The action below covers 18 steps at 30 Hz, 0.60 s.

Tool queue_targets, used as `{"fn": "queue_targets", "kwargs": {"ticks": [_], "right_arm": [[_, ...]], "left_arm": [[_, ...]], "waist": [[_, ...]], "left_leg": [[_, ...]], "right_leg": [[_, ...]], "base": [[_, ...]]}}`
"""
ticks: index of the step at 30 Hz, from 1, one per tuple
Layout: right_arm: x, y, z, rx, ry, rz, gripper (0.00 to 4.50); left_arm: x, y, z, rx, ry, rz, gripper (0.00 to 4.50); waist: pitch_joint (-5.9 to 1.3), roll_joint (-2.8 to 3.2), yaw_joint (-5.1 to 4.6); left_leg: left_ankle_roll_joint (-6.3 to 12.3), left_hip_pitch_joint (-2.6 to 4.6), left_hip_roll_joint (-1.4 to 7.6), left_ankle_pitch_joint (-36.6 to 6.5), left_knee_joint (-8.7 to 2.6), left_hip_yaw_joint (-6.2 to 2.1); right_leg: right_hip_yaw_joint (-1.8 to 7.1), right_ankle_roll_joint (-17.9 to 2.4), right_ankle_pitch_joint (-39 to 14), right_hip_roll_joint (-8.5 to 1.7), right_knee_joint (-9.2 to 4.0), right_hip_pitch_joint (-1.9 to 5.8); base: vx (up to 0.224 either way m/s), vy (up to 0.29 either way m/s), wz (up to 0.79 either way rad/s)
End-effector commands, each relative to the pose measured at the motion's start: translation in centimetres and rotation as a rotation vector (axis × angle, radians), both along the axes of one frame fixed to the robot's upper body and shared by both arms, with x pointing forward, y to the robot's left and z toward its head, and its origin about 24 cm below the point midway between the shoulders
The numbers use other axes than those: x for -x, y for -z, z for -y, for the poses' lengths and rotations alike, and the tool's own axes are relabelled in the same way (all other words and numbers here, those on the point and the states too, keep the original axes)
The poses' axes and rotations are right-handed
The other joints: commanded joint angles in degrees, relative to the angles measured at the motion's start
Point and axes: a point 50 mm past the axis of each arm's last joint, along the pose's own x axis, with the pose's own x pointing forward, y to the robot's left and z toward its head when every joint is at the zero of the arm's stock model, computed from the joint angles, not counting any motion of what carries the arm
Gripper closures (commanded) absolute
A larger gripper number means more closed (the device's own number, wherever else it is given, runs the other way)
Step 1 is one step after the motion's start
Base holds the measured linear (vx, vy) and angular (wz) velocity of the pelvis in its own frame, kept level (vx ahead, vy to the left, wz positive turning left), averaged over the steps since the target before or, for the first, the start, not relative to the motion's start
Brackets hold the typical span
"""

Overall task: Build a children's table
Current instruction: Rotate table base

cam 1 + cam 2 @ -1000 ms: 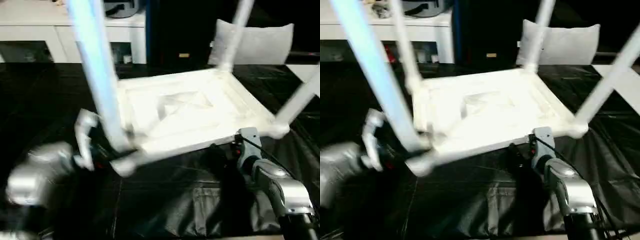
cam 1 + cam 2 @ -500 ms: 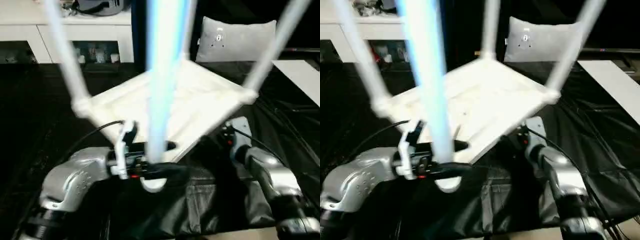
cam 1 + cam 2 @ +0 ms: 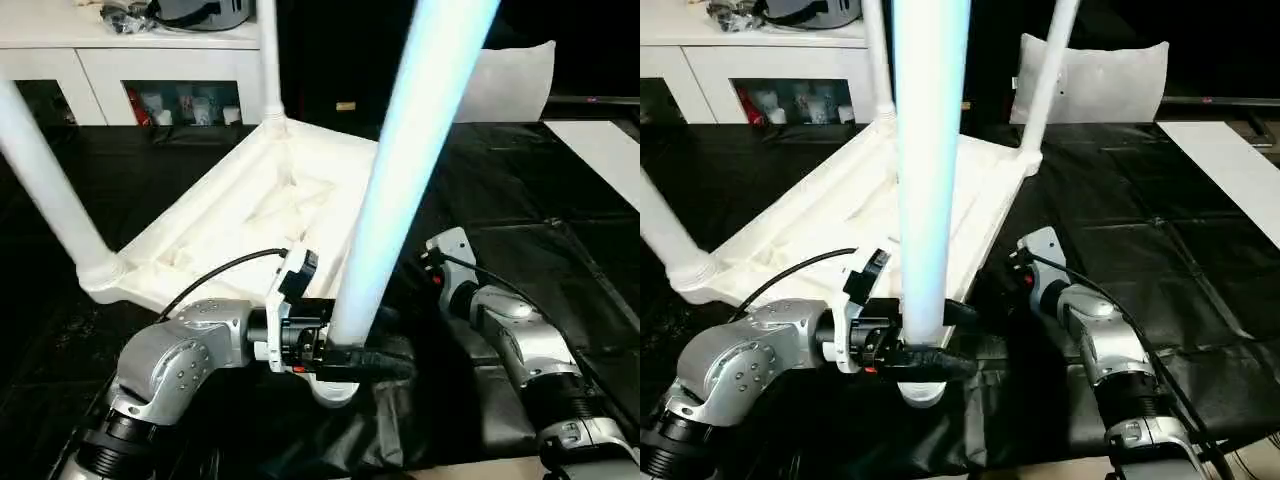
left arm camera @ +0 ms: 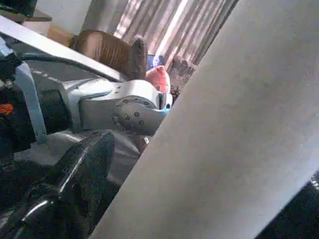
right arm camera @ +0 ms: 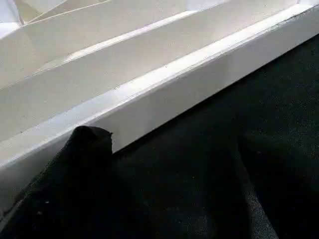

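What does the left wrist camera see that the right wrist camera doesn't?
Left wrist view: a thick white table leg slanting across, right beside the left hand's black finger, with a silver robot arm and striped curtains behind. Right wrist view: the tabletop with its ribbed underside and long rim, lying on black cloth, and the right hand's black finger in front of the rim. Both: a white part of the table up close and a black finger.
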Motion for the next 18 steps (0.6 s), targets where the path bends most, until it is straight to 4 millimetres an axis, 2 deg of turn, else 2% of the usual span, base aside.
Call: {"fn": "queue_targets", "kwargs": {"ticks": [1,4,5,7,11,14,16,18], "right_arm": [[-0.4,-0.8,-1.9,-0.026,-0.087,0.035,0.0],[-0.2,-0.9,-3.7,-0.05,-0.161,0.047,0.0],[-0.2,-1.0,-4.2,-0.052,-0.176,0.052,0.0],[-0.2,-1.0,-5.3,-0.06,-0.205,0.055,0.0],[-0.4,-1.0,-6.0,-0.065,-0.217,0.054,0.0],[-0.6,-0.8,-6.3,-0.061,-0.207,0.056,0.0],[-0.8,-0.8,-6.2,-0.057,-0.193,0.056,0.0],[-1.2,-0.5,-5.3,-0.032,-0.122,0.055,0.0]], "left_arm": [[0.1,-0.7,1.4,0.017,0.039,0.036,0.03],[-0.2,-1.2,2.6,0.054,0.035,0.037,0.03],[-0.2,-1.2,2.9,0.057,0.037,0.041,0.03],[-0.6,-1.3,3.5,0.06,0.011,0.054,0.03],[-1.3,-1.2,3.9,0.048,-0.049,0.076,0.03],[-2.0,-1.0,4.2,0.029,-0.112,0.104,0.03],[-2.3,-1.0,4.3,0.016,-0.144,0.118,0.03],[-3.4,-0.7,4.2,-0.038,-0.255,0.169,0.03]], "waist": [[-3.68,-0.66,0.39],[-3.77,-0.79,0.29],[-3.75,-0.67,0.25],[-3.74,-0.87,-0.08],[-3.76,-0.86,-0.7],[-3.91,-0.82,-0.7],[-3.9,-0.75,-0.75],[-3.95,-0.72,-0.6]], "left_leg": [[2.78,-0.65,1.68,-8.3,-3.79,-0.23],[3.02,-0.84,1.64,-7.8,-3.71,-0.23],[3.01,-0.9,1.62,-7.9,-3.7,-0.24],[3.03,-0.93,1.55,-8.2,-3.67,-0.26],[3.17,-0.88,1.58,-9.0,-3.6,-0.33],[3.38,-0.83,1.71,-8.4,-3.55,-0.36],[3.57,-0.81,1.76,-8.5,-3.59,-0.38],[3.65,-0.71,1.84,-8.2,-3.56,-0.31]], "right_leg": [[3.22,-7.2,-23.2,-3.21,-3.96,3.6],[3.2,-7.6,-22.0,-3.19,-3.85,3.75],[3.19,-7.6,-22.1,-3.24,-3.89,3.78],[3.1,-7.1,-23.1,-3.21,-4.11,3.76],[2.99,-7.0,-24.2,-3.19,-4.26,3.66],[3.05,-7.4,-22.8,-3.23,-4.1,3.63],[3.04,-7.9,-22.1,-3.2,-4.03,3.58],[3.15,-8.3,-20.8,-3.2,-3.9,3.53]], "base": [[0.0,0.0,0.0],[0.0,0.0,0.0],[0.0,0.0,0.0],[0.0,0.0,0.0],[0.0,0.0,0.0],[0.0,0.0,0.0],[0.0,0.0,0.0],[0.0,0.0,0.0]]}}
